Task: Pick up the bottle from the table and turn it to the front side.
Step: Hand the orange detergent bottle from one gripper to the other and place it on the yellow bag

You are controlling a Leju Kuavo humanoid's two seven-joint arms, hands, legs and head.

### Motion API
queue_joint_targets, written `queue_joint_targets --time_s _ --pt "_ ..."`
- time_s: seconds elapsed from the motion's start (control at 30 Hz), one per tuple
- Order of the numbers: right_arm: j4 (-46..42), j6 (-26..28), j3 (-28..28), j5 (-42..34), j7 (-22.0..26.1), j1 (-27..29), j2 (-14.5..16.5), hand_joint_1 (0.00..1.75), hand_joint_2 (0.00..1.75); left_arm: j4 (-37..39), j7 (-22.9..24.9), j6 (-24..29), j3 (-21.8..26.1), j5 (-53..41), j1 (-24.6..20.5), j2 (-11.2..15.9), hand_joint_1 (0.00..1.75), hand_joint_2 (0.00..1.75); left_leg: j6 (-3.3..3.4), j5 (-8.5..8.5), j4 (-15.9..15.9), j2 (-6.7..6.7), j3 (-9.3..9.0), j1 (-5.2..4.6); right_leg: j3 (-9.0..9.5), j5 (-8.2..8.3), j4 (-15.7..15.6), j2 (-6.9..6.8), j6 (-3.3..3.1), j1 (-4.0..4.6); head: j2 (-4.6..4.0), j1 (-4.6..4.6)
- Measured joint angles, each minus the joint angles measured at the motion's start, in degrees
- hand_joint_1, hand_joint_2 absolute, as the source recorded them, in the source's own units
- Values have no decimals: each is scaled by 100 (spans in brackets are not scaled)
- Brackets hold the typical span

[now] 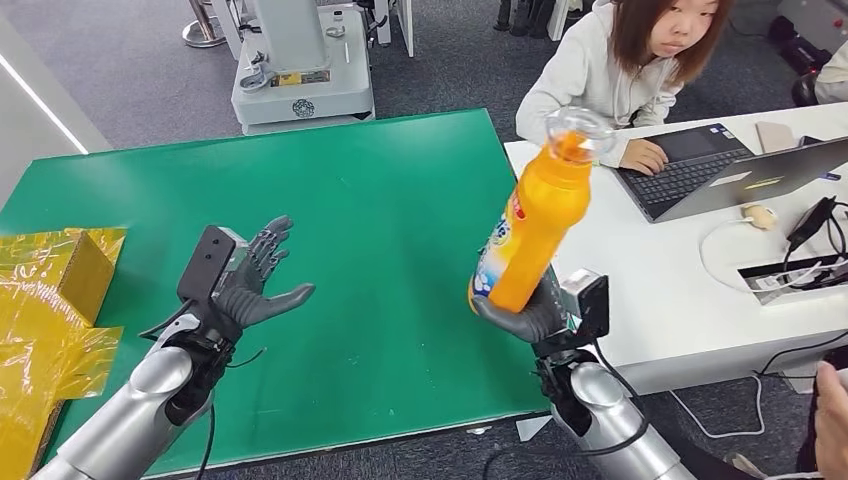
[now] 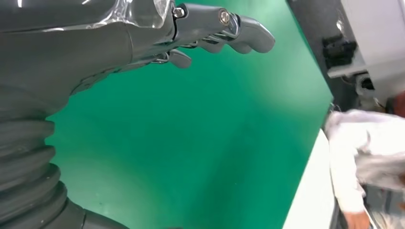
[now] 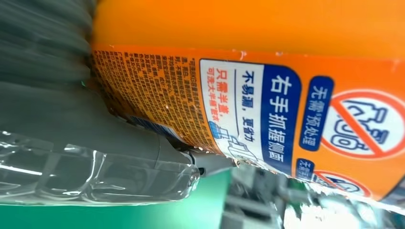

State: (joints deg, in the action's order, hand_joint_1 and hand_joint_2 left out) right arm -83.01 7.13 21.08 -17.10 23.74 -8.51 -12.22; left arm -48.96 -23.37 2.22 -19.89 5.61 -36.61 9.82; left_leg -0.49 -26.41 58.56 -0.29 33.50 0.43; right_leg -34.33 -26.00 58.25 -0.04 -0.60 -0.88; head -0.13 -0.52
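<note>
An orange bottle (image 1: 535,225) with a clear cap and a printed label is lifted off the green table (image 1: 390,260), tilted with its top leaning away to the right. My right hand (image 1: 535,315) grips it around its lower end at the table's right edge. Up close, the bottle's label (image 3: 267,105) with blue and white print lies against my right hand's thumb (image 3: 119,143). My left hand (image 1: 250,275) hovers over the table's left part, fingers spread, holding nothing. My left hand's fingers (image 2: 224,28) reach out above bare green cloth.
A yellow box and crinkled yellow film (image 1: 50,310) lie at the table's left edge. A white desk (image 1: 690,300) with a laptop and cables adjoins on the right, where a person (image 1: 640,70) sits. A grey machine base (image 1: 300,80) stands beyond the table.
</note>
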Motion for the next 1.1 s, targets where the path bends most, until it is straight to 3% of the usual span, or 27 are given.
queue_joint_targets --time_s 0.13,0.5,0.8,1.1 --pt "-158 -38 -146 64 -111 93 -13 175 175 -16 7 -79 32 102 -4 142 0 175 -1 0 0 4 -1 2 -2 0 1 4 -1 1 0 -1" --pt "-68 -175 -36 381 -215 -19 39 175 175 -444 201 -99 22 102 -148 182 0 175 -2 1 1 2 0 1 0 1 4 2 0 1 0 -1" --pt "360 -269 331 563 -324 -499 258 175 175 -856 218 -145 -41 66 -233 110 0 175 -2 1 1 4 -1 2 -2 1 7 4 -1 1 0 0" --pt "1425 -430 1010 728 -548 -1269 724 175 175 -879 226 -133 -205 -52 -265 -108 0 175 -6 4 1 5 -2 3 -3 2 12 7 -1 1 0 -1"
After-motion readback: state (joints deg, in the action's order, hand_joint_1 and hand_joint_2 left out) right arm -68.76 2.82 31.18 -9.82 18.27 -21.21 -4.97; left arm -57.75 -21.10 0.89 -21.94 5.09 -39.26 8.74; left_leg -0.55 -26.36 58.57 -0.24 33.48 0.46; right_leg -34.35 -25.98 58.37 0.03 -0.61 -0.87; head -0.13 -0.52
